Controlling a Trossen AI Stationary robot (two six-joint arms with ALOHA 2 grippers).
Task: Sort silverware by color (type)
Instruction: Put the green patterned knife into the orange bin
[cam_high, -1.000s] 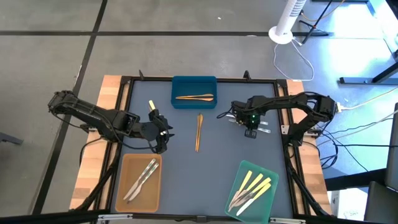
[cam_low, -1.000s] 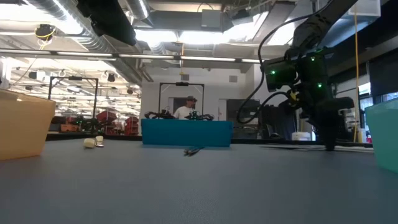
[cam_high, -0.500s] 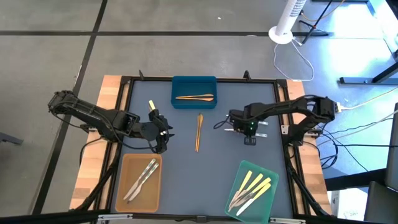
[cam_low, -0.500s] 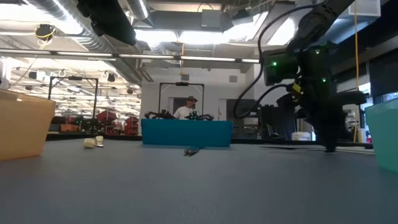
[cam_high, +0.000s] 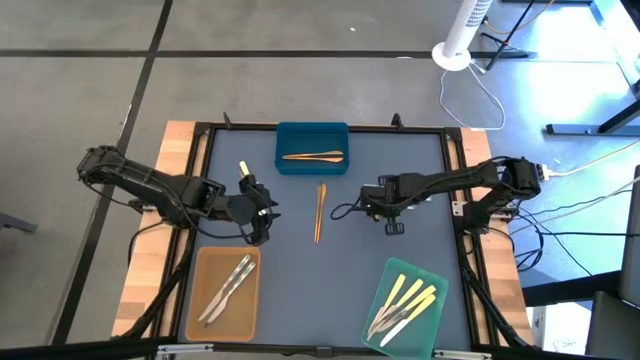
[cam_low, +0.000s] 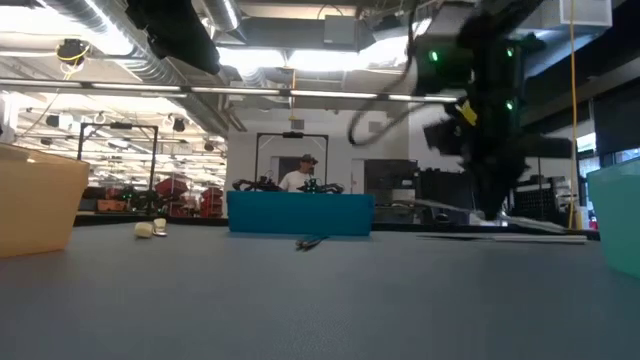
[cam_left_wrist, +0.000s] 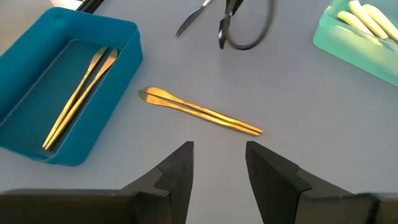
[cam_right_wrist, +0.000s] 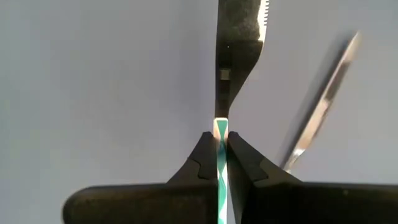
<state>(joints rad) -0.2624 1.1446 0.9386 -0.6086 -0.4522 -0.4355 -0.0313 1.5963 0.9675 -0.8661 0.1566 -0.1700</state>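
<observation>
Presently catalogued, fingers first: the right gripper (cam_right_wrist: 222, 144) has its two dark fingers (cam_right_wrist: 203, 155) pressed together on the handle of a silvery knife (cam_right_wrist: 238, 46), whose serrated blade projects beyond the tips; a second silvery utensil (cam_right_wrist: 322, 111) lies blurred on the grey table (cam_high: 300, 275) beside it. Seen from above, the right gripper (cam_high: 386, 208) sits just right of the loose brown utensils (cam_high: 319, 212), which serve as landmark at the middle of the table. The left gripper (cam_left_wrist: 219, 160) stands with fingers parted and nothing between them, pointing at that brown pair (cam_left_wrist: 200, 112); from above the left gripper (cam_high: 262, 212) lies just left of the landmark. A pale yellow utensil (cam_high: 243, 170) rests on the table farther left, beyond that gripper. A blue tray (cam_high: 312, 133) directly behind the landmark holds two more brown pieces (cam_high: 313, 156). A tan tray (cam_high: 206, 263), nearer the front and left of the landmark, holds silvery pieces (cam_high: 229, 287). A green tray (cam_high: 431, 275), front and right of the landmark, holds pale yellow pieces (cam_high: 412, 296) with some silvery ones. A person (cam_low: 297, 174) is visible in the room beyond the blue tray.
</observation>
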